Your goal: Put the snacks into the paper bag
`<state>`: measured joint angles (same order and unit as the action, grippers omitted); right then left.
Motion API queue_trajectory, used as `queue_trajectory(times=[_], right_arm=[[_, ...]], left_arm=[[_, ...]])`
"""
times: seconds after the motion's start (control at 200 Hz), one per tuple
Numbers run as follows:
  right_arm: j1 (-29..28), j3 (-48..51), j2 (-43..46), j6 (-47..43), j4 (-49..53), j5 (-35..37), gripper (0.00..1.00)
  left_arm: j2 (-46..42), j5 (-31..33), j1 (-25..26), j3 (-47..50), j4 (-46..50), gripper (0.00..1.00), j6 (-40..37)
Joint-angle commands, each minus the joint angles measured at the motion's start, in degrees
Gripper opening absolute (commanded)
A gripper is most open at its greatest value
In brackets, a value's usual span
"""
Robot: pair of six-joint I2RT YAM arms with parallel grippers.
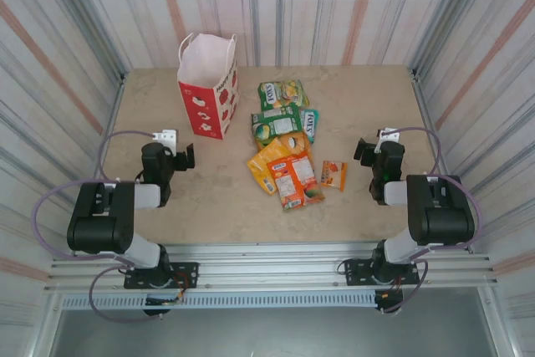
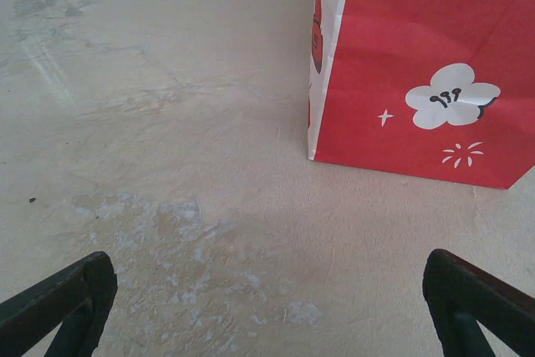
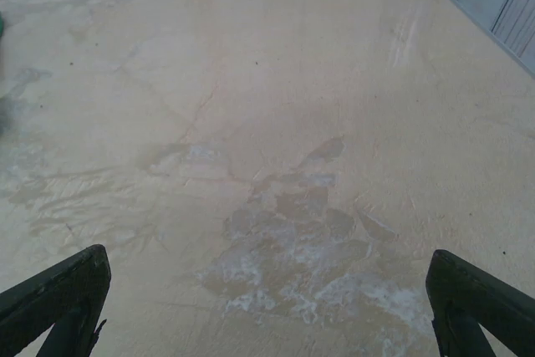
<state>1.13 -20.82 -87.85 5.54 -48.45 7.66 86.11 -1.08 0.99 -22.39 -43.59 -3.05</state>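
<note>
My left tool point(image 1: 185, 156) and right tool point(image 1: 366, 150) gape empty. I'd pinch the orange sachet point(image 1: 333, 175) by its edge first, coming in low.

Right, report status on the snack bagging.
Left gripper open, empty. Right gripper open, empty. Snacks piled on table, right of upright paper bag. Nothing between them.
</note>
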Motion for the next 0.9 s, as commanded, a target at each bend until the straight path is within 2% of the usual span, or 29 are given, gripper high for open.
queue_trajectory(times=[0.0,0.892], right_arm=[[-0.3,-1.0,-0.6,1.0,-0.9,0.7,0.99],[0.5,-0.9,-0.4,1.2,-0.8,-1.1,0.99]], left_arm=[[0.5,-0.6,0.3,-1.2,-1.7,0.99,-1.0],[0.3,-2.4,-0.7,-0.9,-1.9,0.99,-0.5]])
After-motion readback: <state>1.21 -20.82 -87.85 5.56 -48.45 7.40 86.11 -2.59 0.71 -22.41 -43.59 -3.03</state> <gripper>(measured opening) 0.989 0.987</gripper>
